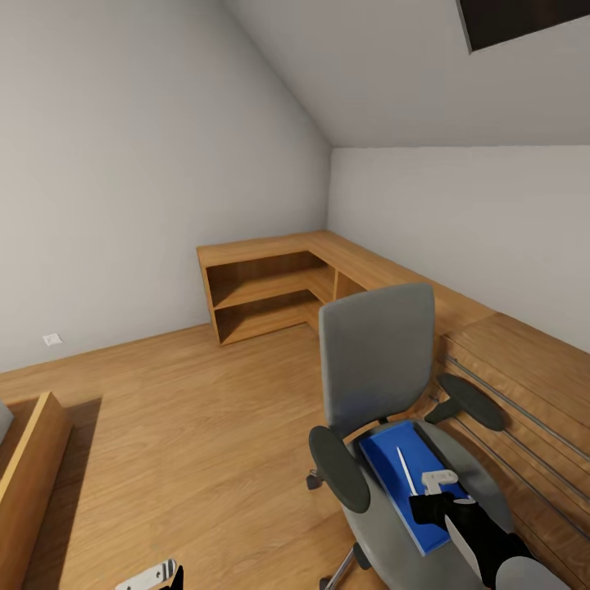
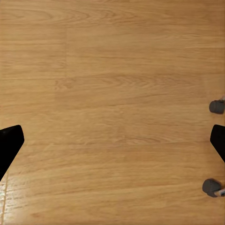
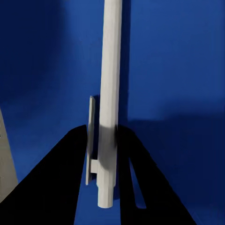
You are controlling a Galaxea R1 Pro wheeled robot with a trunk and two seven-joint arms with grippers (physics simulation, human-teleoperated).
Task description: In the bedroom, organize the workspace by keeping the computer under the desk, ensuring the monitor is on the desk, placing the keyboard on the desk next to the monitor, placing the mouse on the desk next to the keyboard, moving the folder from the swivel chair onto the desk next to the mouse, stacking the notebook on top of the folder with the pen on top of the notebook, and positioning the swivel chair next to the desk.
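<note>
The swivel chair [image 1: 377, 360], grey with black armrests, stands at the lower right of the head view. On its seat lies the blue folder [image 1: 401, 483], and the thin whitish pen [image 1: 406, 469] rests along it. My right gripper [image 1: 421, 496] is at the pen's near end. In the right wrist view its black fingers [image 3: 70, 178] press the pen [image 3: 110, 84] from both sides over the folder [image 3: 178, 93]; whether the pen is lifted, I cannot tell. My left gripper [image 2: 112, 145] hangs open over bare floor, low near the chair base [image 1: 156, 574]. The notebook, desk, monitor, keyboard, mouse and computer are out of view.
A low L-shaped wooden shelf unit [image 1: 270, 287] fills the far corner. A wooden dresser with bar handles [image 1: 524, 385] runs along the right wall behind the chair. A wooden frame edge [image 1: 33, 459] juts in at left. Two chair castors [image 2: 216, 106] show beside my left gripper.
</note>
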